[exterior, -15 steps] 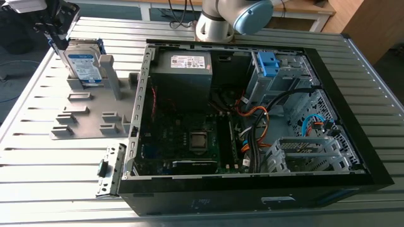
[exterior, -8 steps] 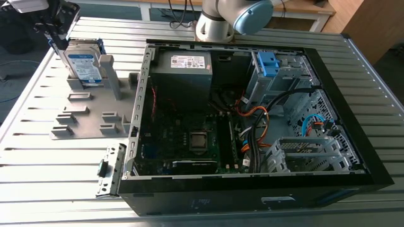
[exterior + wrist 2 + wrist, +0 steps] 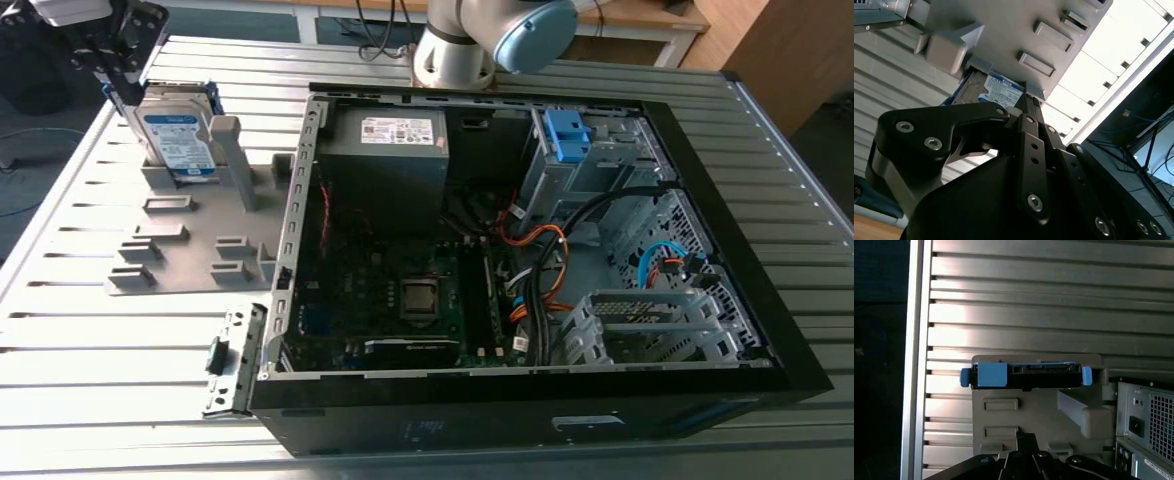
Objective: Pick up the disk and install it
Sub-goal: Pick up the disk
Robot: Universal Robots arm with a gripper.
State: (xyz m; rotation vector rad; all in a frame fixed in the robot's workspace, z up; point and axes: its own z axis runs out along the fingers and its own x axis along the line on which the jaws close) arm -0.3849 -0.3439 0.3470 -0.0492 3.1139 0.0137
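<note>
Beside the open computer case (image 3: 534,400), the disk (image 3: 180,140) stands upright in a grey holder (image 3: 187,255); the gripper (image 3: 124,95), fingers together, hovers just above.

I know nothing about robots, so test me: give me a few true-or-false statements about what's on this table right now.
1. The flat silver-grey metal hard drive with a blue plastic bracket stands on edge in a grey plastic holder. True.
2. That drive is already mounted inside the black computer case. False: it sits in the holder outside the case, on the exterior view's left.
3. The case lies with its side open, showing the dark circuit board. True.
4. The black gripper reaches down into the case. False: it is outside the case, close to the top of the drive.
5. Everything rests on a smooth wooden table. False: the surface is ribbed metal slats.
</note>
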